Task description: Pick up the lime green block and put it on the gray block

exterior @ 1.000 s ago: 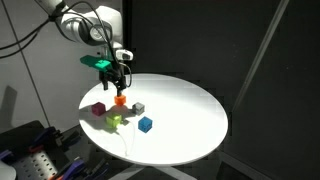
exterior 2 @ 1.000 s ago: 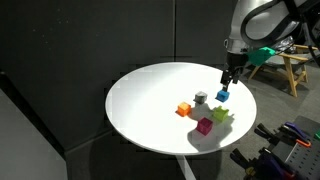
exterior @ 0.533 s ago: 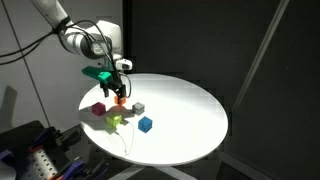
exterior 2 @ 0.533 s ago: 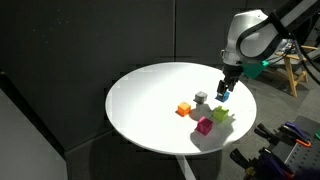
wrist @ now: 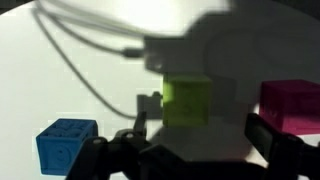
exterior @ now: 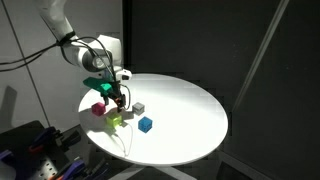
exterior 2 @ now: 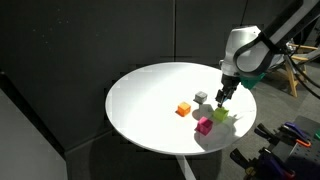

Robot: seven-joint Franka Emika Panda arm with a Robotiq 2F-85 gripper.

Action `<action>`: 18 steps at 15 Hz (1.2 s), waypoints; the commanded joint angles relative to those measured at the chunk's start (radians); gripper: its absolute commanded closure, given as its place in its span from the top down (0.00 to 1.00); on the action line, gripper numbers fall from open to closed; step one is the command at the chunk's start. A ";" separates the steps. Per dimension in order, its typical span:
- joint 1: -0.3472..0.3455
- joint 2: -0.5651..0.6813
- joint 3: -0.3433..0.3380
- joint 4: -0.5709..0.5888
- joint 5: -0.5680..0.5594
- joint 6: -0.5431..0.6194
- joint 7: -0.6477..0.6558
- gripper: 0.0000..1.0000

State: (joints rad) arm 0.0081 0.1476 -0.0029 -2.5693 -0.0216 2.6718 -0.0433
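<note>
Lime green block (wrist: 187,100) lies ungrasped right under my gripper (wrist: 198,140), whose jaws hang wide above it. I judge this the approach; next I must drop straight and close on it, clear of the magenta block (wrist: 290,105) just beside it.

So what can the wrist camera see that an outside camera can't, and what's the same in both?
Only the wrist view shows the lime green block close up, lined up with the gap between the fingers of the open end effector. Only an exterior view shows the gray block, the whole round table and the robot arm. Both show the lime green block, the blue block and the magenta block.
</note>
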 commanded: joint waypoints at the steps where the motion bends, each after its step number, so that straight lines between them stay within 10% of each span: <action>1: -0.010 0.038 -0.002 -0.004 -0.007 0.054 -0.015 1.00; 14: 0.003 0.189 -0.014 0.065 -0.037 0.140 0.001 1.00; 15: 0.003 0.196 -0.014 0.071 -0.038 0.139 0.000 0.75; 18: 0.009 0.211 -0.017 0.084 -0.044 0.132 0.005 0.56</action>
State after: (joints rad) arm 0.0066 0.3400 -0.0058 -2.5087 -0.0380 2.8057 -0.0450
